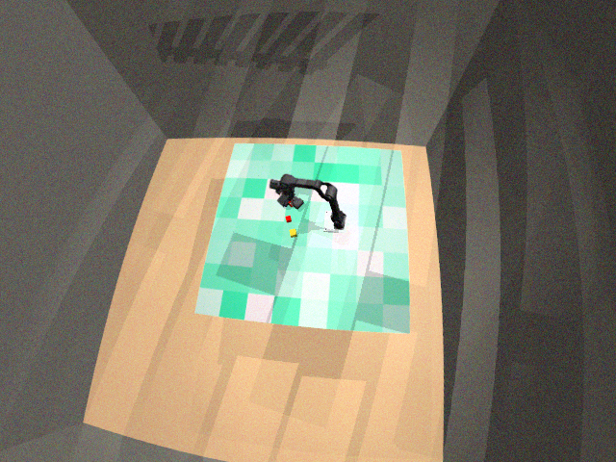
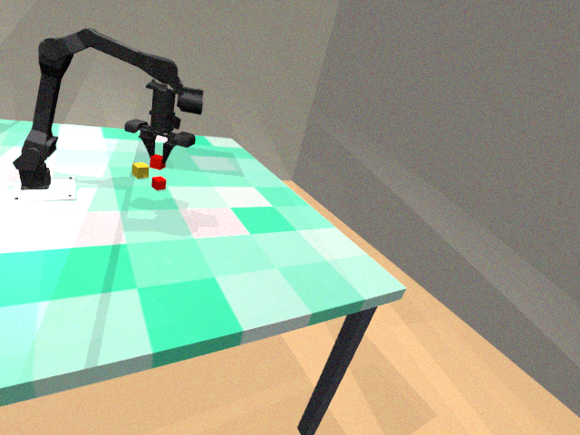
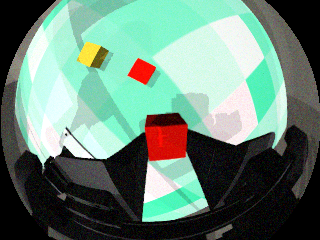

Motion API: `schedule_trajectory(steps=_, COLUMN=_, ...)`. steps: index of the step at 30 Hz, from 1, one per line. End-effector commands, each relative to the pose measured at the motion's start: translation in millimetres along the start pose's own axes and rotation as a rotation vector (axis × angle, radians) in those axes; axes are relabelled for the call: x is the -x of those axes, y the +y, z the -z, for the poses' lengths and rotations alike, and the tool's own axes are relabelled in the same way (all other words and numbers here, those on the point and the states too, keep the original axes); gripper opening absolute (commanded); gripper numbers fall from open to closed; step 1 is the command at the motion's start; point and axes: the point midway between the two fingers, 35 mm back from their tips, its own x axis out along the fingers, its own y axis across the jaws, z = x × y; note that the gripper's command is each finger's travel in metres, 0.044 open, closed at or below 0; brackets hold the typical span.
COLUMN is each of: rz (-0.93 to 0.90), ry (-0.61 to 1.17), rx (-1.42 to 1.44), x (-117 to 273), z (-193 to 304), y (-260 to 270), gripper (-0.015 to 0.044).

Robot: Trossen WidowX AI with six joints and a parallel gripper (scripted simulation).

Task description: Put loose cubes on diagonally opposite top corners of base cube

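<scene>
My gripper (image 2: 157, 158) (image 3: 165, 135) (image 1: 290, 203) is shut on a red cube (image 2: 157, 161) (image 3: 166, 135) and holds it level a little above the table, fingers pointing down. A second red cube (image 2: 159, 183) (image 3: 142, 71) (image 1: 288, 218) lies loose on the table just behind the held one. A yellow cube (image 2: 140, 169) (image 3: 94, 55) (image 1: 293, 232) stands on the table close beside them, toward the arm's base. The three cubes are apart from one another.
The table (image 2: 281, 262) (image 1: 318, 298) has a green and white checked top. The arm's base (image 2: 33, 175) (image 1: 338, 223) stands on a white plate at the left. The table's right edge drops to a wooden floor.
</scene>
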Motion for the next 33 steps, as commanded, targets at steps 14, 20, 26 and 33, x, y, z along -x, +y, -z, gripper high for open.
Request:
schedule_trajectory(steps=14, rz=0.004, ry=-0.002, rx=-0.411, x=-8, z=-42, y=26, gripper=0.0105)
schedule_trajectory(steps=20, rz=0.003, ry=-0.004, rx=-0.567, x=-11, z=-57, y=35, gripper=0.0105)
schedule_trajectory(steps=26, rz=0.002, ry=-0.007, rx=-0.724, x=-14, z=-71, y=46, gripper=0.0105)
schedule_trajectory(steps=33, rz=-0.001, ry=-0.009, rx=-0.906, x=-18, z=-86, y=59, gripper=0.0105)
